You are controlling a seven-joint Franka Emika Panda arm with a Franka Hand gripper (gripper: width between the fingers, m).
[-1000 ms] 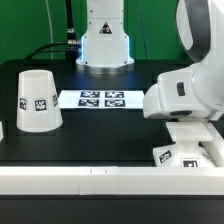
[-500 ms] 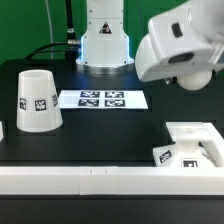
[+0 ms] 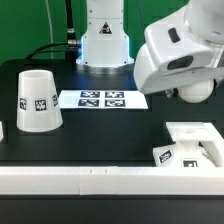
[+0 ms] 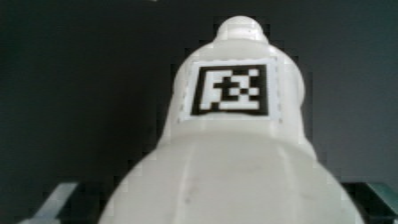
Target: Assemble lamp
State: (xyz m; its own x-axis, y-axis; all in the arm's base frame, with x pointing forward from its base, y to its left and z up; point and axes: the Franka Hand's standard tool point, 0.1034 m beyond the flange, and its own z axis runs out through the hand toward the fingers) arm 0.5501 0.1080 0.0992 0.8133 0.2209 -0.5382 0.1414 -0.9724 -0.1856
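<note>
Claw (image 4: 214, 206) gripping bulb (image 4: 231, 115); bulb juts forward from claw, tag facing camera.

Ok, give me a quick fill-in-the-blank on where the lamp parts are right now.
1. The white tapered plastic shade stands on the exterior view's ____ of the marker board.
2. The gripper is shut on the white round-headed plastic ____.
3. The flat square white plastic base lies on the ____ table.
Missing: left; bulb; black.

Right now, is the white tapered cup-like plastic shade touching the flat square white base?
Apart. The exterior view shows a wide stretch of black table between the shade and the base.
</note>
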